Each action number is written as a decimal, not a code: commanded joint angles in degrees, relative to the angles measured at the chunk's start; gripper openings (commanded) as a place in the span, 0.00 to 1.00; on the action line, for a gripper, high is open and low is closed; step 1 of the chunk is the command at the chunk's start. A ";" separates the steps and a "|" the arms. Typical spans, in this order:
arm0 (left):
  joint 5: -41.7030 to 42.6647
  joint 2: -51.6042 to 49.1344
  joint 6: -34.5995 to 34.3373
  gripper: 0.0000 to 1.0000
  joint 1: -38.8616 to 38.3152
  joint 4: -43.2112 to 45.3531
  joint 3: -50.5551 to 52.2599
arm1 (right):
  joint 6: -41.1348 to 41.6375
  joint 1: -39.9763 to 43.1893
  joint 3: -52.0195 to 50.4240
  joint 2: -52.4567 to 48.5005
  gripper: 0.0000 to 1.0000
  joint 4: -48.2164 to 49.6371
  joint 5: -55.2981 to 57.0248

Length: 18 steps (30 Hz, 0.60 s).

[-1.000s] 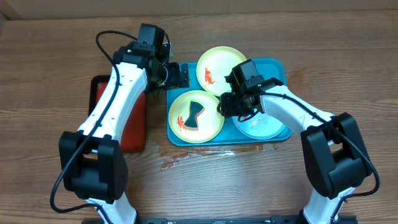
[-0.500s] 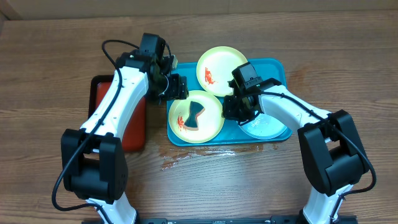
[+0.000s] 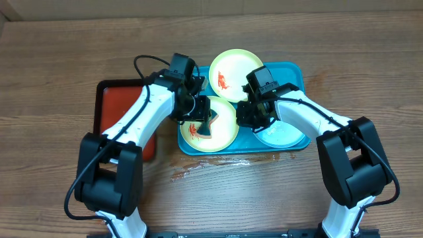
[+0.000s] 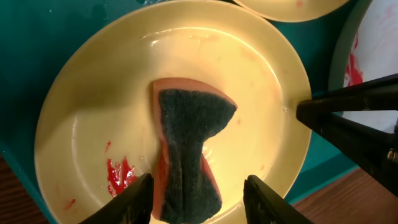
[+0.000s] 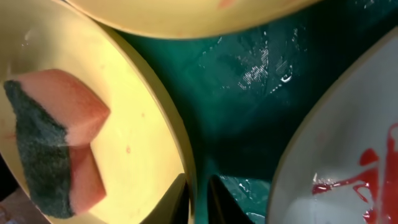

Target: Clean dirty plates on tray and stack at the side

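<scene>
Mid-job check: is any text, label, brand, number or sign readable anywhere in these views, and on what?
None readable.
The front yellow plate, back yellow plate, white plate, sponge, blue tray and red tray carry no print. The red marks are smears, not writing.

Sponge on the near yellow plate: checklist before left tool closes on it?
1. The sponge sits between the fingers of the left tool: ok.
2. Grip on sponge made: not ok, jaws open, gap on one side.
3. Rim of near yellow plate pinched by right tool: ok.
4. That plate inside the tray: ok.
5. Location of red smear known: ok, beside sponge.
6. Tools clear of each other: ok, apart.
</scene>
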<state>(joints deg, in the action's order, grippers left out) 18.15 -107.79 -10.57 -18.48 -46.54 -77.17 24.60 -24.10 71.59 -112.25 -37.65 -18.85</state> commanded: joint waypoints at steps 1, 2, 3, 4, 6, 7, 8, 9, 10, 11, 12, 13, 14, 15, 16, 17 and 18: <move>-3.72 -0.17 -1.88 0.49 -1.62 0.35 0.20 | 0.96 -0.13 1.18 -0.50 0.17 -1.36 -0.31; -3.72 -0.42 -1.88 0.49 -1.86 0.33 0.20 | 0.96 -0.13 1.18 -0.50 0.17 -1.49 -0.31; -3.74 -0.90 -1.88 0.49 -2.19 0.37 0.20 | 0.94 -0.13 1.18 -0.50 0.18 -1.27 -0.28; -3.74 -1.07 -1.88 0.48 -2.21 0.35 0.20 | 0.94 -0.13 1.18 -0.50 0.18 -1.31 -0.28; -3.72 -1.70 -1.88 0.47 -2.21 0.28 0.20 | 0.94 -0.13 1.18 -0.63 0.18 -1.33 -0.26; -3.65 -2.01 -1.90 0.47 -2.19 0.31 0.20 | 0.96 -0.13 1.18 -0.76 0.18 -1.27 -0.28; -3.19 -2.45 -1.90 0.47 -2.21 0.39 0.20 | 1.03 -0.13 1.18 -1.27 0.18 -1.01 -0.31; -3.04 -2.82 -1.90 0.47 -2.23 0.48 0.20 | 1.46 -0.13 1.18 -1.97 0.18 -0.61 -0.33; -3.04 -3.17 -1.88 0.47 -2.23 0.48 0.20 | 2.12 -0.13 1.18 -2.58 0.18 -0.55 -0.37; -3.04 -3.45 -1.88 0.47 -2.23 0.48 0.20 | 2.21 -0.11 1.18 -2.67 0.16 -0.61 -0.79; -3.04 -3.50 -1.88 0.47 -2.23 0.46 0.20 | 2.23 -0.11 1.18 -2.69 0.12 -0.63 -0.76; -3.04 -3.61 -1.88 0.47 -2.23 0.37 0.20 | 2.25 -0.11 1.18 -2.69 0.10 -0.37 -0.76; -3.06 -3.63 -1.86 0.45 -2.23 0.37 0.20 | 2.49 -0.11 1.18 -2.69 0.08 -0.15 -0.76; -3.08 -3.65 -1.86 0.45 -2.23 0.39 0.20 | 2.49 -0.11 1.18 -2.69 0.08 -0.13 -0.76; -3.10 -3.80 -1.86 0.44 -2.23 0.46 0.20 | 2.49 -0.11 1.20 -2.69 0.07 -0.13 -0.79; -3.08 -3.96 -1.86 0.44 -2.23 0.52 0.20 | 2.54 -0.11 1.20 -2.69 0.07 -0.13 -0.79; -3.06 -4.28 -1.88 0.44 -2.23 0.52 0.20 | 2.67 -0.11 1.20 -2.69 0.06 -0.13 -0.76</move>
<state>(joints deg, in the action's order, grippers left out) 15.20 -110.83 -11.94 -20.27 -46.22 -77.17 26.76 -24.10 71.70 -113.95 -38.04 -20.16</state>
